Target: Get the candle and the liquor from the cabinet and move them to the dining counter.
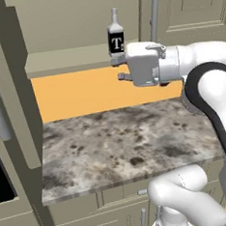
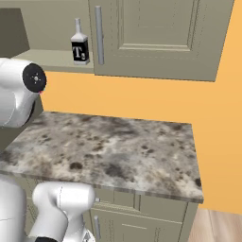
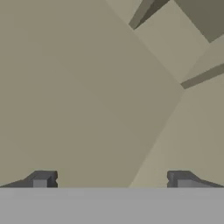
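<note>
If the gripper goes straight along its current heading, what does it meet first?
Probably a bare inner wall of the cabinet. The open gripper faces plain beige panels; the liquor isn't in its line. Depth unclear.

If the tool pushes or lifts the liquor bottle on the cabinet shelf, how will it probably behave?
The liquor bottle is tall on a small base, so a push near its neck could probably tip it. It looks like opaque pale glass: likely rigid, smooth, somewhat slippery and breakable. It stands near the shelf edge, so a fall seems possible.

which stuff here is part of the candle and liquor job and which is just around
Job things:
- liquor, standing on the open cabinet shelf
- hand, open, beside the bottle

Just around:
- marble worktop
- lower drawers
</note>
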Available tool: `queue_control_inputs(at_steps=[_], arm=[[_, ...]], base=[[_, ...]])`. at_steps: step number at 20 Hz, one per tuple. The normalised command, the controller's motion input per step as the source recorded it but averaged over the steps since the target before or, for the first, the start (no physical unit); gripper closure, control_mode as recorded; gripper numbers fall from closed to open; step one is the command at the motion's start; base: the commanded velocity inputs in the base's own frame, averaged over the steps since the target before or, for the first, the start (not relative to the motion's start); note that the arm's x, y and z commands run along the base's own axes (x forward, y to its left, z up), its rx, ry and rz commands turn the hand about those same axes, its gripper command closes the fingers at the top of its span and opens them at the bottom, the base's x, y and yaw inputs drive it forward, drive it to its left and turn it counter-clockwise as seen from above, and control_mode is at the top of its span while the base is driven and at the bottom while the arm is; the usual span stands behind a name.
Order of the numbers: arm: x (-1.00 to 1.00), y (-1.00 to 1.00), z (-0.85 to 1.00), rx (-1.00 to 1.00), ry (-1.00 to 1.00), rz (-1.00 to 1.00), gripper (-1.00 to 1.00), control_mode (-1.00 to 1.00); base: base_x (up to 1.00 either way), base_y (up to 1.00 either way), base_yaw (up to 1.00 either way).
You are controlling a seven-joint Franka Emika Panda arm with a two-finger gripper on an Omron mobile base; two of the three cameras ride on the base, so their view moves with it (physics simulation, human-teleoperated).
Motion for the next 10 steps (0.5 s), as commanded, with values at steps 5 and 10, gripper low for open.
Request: queue_control_inputs(at_steps=[5, 10], arm=[[-0.07, -0.51, 0.00, -0.14, 0.03, -0.04, -1.00, -1.00], [-0.03, -0.40, 0.00, -0.21, 0.02, -0.13, -1.00, -1.00]], base=[[0.00, 0.00, 0.00], [0.00, 0.00, 0.00]])
